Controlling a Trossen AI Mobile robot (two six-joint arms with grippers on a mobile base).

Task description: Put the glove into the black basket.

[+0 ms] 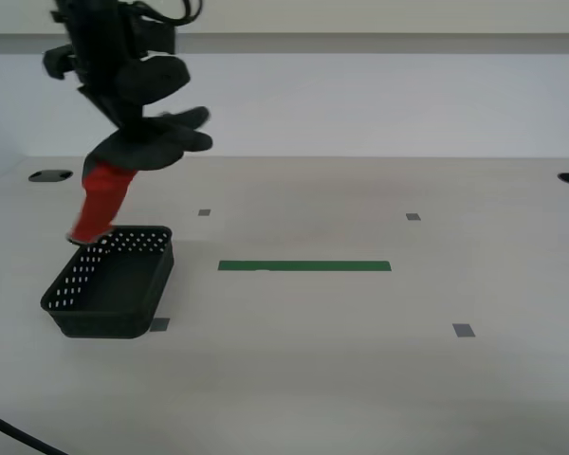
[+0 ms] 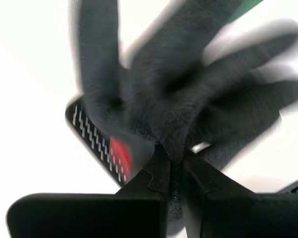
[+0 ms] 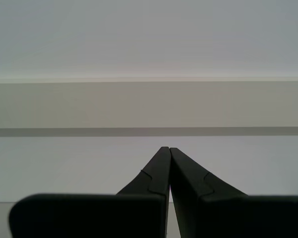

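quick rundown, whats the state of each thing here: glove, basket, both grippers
glove: lifted off the table, pinched by my second gripper, red cuff hanging down to the basket's far rim
black basket: upright on the table, open, nothing seen inside
my second gripper: shut on the glove, above the basket
my first gripper: shut, holding nothing, pointed at the wall

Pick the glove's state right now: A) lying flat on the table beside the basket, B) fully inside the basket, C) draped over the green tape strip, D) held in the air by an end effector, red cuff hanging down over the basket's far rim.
D: my second end effector is shut on the glove, lifted off the table, and the red cuff dangles to the black basket at its far rim.
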